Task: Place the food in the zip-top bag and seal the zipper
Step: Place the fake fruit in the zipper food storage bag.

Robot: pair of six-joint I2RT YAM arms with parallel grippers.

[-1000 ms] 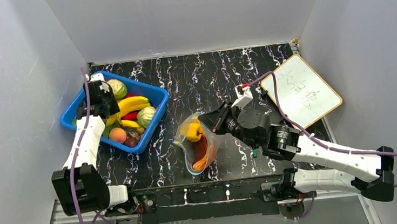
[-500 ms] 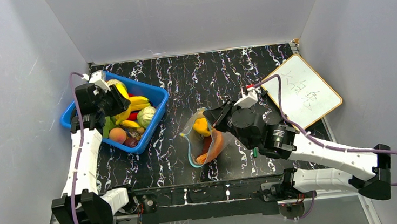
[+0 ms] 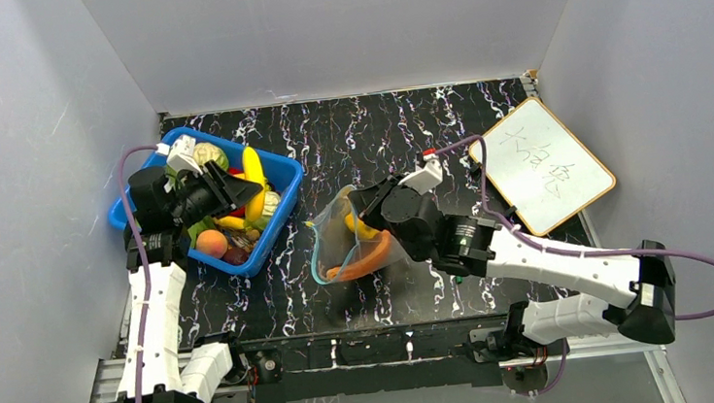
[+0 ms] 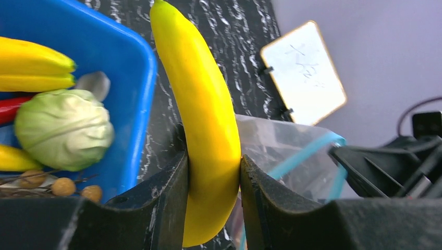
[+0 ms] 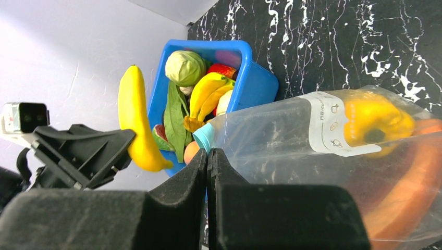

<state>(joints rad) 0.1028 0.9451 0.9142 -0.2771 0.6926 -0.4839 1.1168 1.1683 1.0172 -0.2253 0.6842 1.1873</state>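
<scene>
Over the blue bin (image 3: pixel 284 175) at the tabletop's far left corner, my left gripper (image 4: pixel 213 179) clamps a banana (image 4: pixel 200 104); more food (image 3: pixel 210 242) lies in the bin. Near the tabletop's centre, my right gripper (image 5: pixel 207 159) is pinched tight on the zip-top bag (image 5: pixel 271 135), which holds a few pieces. Its zipper (image 4: pixel 303 155) is not yet sealed.

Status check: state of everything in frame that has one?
left claw, shut on the banana
banana, gripped, raised over the bin
right claw, shut on the bag's edge
bag, mouth open, yellow pepper inside
zipper, unsealed
bin, holds food
whiteboard, propped up, written on
</scene>
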